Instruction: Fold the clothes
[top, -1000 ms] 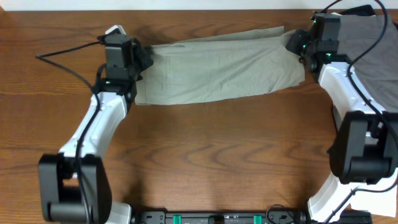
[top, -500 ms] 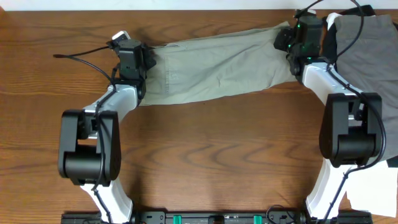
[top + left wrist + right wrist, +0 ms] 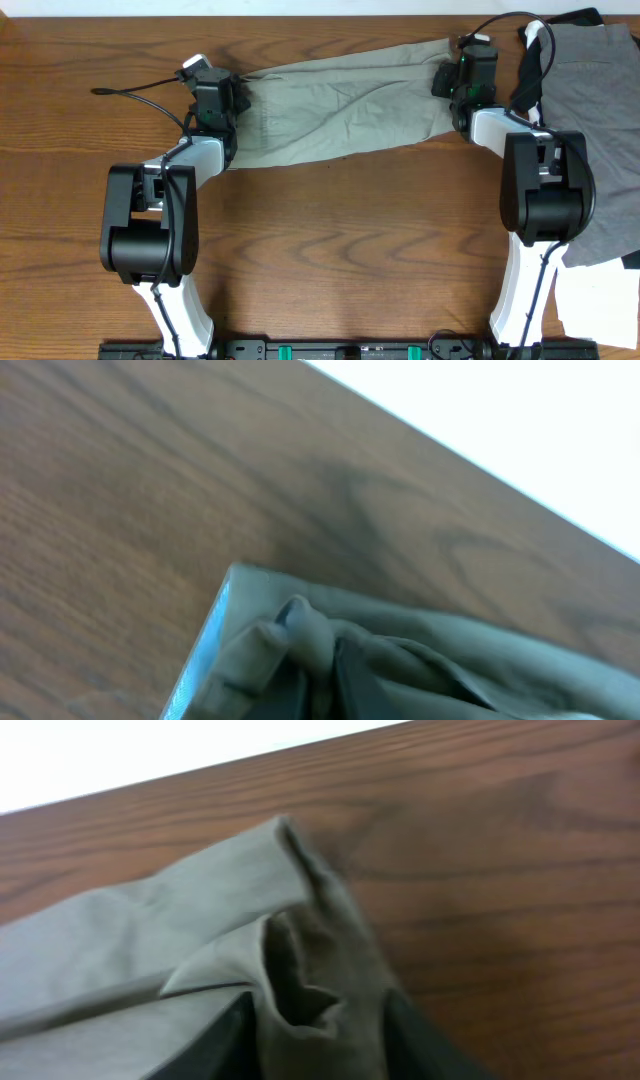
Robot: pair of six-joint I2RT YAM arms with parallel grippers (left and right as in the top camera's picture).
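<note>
The khaki-olive shorts [image 3: 340, 105] lie stretched in a long band across the far part of the table. My left gripper [image 3: 226, 100] is shut on their left end. The left wrist view shows bunched cloth [image 3: 420, 650] with the pale blue waistband lining [image 3: 205, 645] at the jaws [image 3: 322, 685]. My right gripper [image 3: 448, 80] is partly open at the right end. In the right wrist view a fold of the shorts [image 3: 200, 930] lies loose between the two dark fingers [image 3: 320, 1035].
A grey garment [image 3: 600, 130] lies at the right, under and beside the right arm. A black garment [image 3: 582, 17] is at the far right corner. Something white [image 3: 600, 315] lies at the front right. The table's far edge [image 3: 320, 14] is close behind the shorts.
Both arms have come down toward the table, carrying the shorts' ends that way. The right gripper has moved left and the cloth now wrinkles between them.
</note>
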